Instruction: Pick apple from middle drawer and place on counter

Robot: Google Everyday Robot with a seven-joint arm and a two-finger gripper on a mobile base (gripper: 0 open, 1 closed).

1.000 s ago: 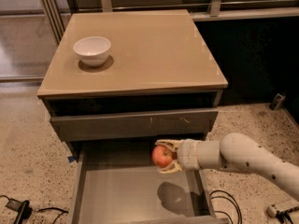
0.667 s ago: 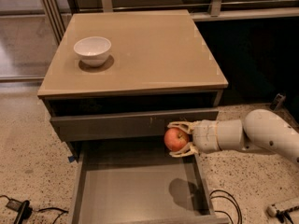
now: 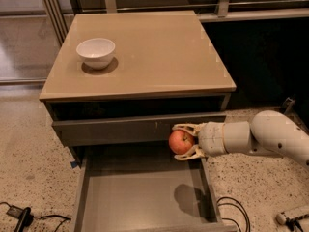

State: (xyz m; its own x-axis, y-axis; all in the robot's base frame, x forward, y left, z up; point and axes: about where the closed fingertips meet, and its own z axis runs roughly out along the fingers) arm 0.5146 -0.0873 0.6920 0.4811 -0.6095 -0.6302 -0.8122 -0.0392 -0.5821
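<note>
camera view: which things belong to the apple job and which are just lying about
Job: apple, held in the end effector above the open middle drawer; counter.
Lying about: white bowl on the counter; cables on the floor.

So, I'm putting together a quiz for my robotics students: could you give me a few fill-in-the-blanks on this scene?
The gripper holds the apple over the middle drawer, which stands ___.
The bowl on the counter is coloured ___.
The apple is mostly ___ in colour.
Missing words: open; white; red.
</note>
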